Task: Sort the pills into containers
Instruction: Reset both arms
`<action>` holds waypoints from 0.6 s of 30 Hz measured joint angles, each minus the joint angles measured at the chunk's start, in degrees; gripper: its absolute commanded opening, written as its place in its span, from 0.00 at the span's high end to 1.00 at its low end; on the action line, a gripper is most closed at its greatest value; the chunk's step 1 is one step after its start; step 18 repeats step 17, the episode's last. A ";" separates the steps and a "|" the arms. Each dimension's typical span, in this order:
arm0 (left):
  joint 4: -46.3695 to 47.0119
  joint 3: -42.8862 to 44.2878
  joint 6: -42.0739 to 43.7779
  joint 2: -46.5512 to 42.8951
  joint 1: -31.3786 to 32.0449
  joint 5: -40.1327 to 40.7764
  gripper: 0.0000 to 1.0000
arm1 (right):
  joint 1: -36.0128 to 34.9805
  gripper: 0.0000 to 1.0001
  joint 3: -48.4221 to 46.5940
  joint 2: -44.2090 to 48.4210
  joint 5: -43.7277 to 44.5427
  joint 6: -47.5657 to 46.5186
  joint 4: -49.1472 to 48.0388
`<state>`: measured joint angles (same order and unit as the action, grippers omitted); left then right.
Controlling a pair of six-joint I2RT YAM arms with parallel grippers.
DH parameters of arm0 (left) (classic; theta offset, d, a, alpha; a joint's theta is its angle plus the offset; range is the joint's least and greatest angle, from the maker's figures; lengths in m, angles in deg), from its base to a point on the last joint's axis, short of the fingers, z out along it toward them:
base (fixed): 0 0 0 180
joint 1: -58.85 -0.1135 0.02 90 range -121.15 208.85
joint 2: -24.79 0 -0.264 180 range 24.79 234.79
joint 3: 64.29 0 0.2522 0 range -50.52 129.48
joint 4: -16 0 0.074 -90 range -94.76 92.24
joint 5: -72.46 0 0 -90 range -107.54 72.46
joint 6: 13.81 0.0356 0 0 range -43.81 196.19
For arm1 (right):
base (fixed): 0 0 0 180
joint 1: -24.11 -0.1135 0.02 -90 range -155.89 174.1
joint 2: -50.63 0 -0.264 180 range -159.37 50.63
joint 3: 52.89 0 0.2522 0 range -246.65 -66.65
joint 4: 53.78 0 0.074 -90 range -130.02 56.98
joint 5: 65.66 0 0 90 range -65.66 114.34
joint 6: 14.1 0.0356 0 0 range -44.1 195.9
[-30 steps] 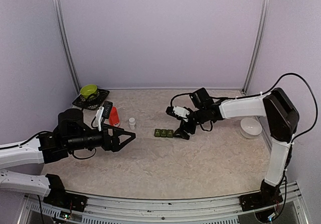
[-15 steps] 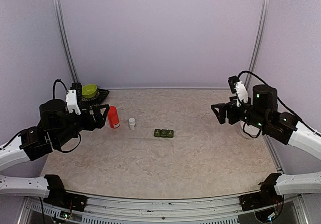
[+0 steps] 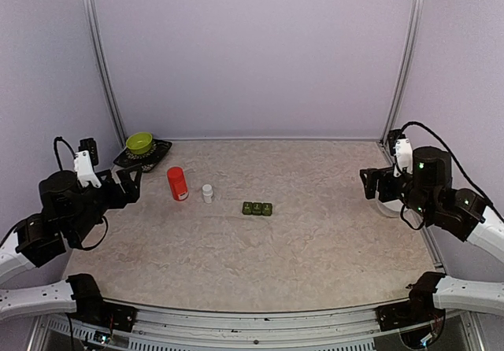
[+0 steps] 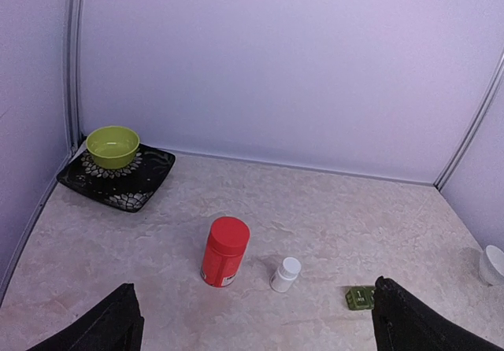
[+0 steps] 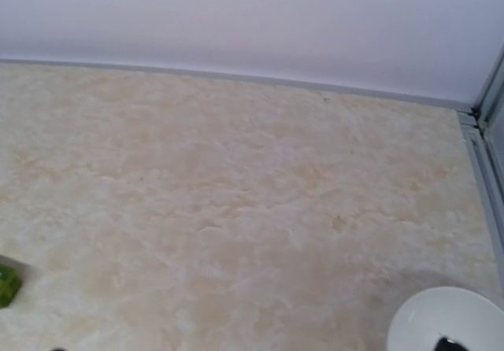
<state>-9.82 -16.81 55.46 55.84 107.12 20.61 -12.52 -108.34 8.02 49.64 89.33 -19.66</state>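
Both arms pulled back to frame edges. Left gripper (image 3: 130, 182) and right gripper (image 3: 368, 186) jaws wide open, empty. Containers (image 3: 257, 208) at frame centre: dark green three-cell strip, lids look shut.

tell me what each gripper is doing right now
left gripper: open, holding nothing
right gripper: open, holding nothing

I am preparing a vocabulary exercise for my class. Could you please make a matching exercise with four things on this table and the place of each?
Things:
1. red bottle
2. white bottle
3. containers
4. green bowl

Places:
A. on the dark tray, far left corner
B. middle of the row of three
C. right end of the row
D. left end of the row, nearest the tray

Pairs: 1-D; 2-B; 3-C; 4-A
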 measured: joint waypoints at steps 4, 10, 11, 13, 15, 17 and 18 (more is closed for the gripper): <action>-1.03 0.00 -0.02 -0.92 -0.11 0.37 0.01 | 0.00 0.00 0.00 0.04 0.74 -0.15 0.07; -1.95 -0.11 -0.02 -1.25 -0.31 0.35 0.01 | 0.00 0.00 0.50 2.12 0.90 -0.33 0.04; -1.97 -0.20 -0.02 -1.22 -0.33 0.35 0.01 | 0.00 0.00 0.52 2.32 0.92 -0.35 0.04; -1.97 -0.26 -0.02 -1.07 -0.35 0.33 0.01 | 0.00 0.00 0.52 2.34 0.92 -0.39 0.04; -1.95 -0.24 -0.02 -0.90 -0.37 0.33 0.01 | 0.00 0.00 0.52 2.21 0.94 -0.46 0.04; -1.95 -0.24 -0.02 -0.66 -0.50 0.31 0.01 | 0.00 0.00 0.50 1.90 0.94 -0.46 0.07; -1.95 -0.24 -0.02 -0.66 -0.50 0.31 0.01 | 0.00 0.00 0.50 1.90 0.94 -0.46 0.07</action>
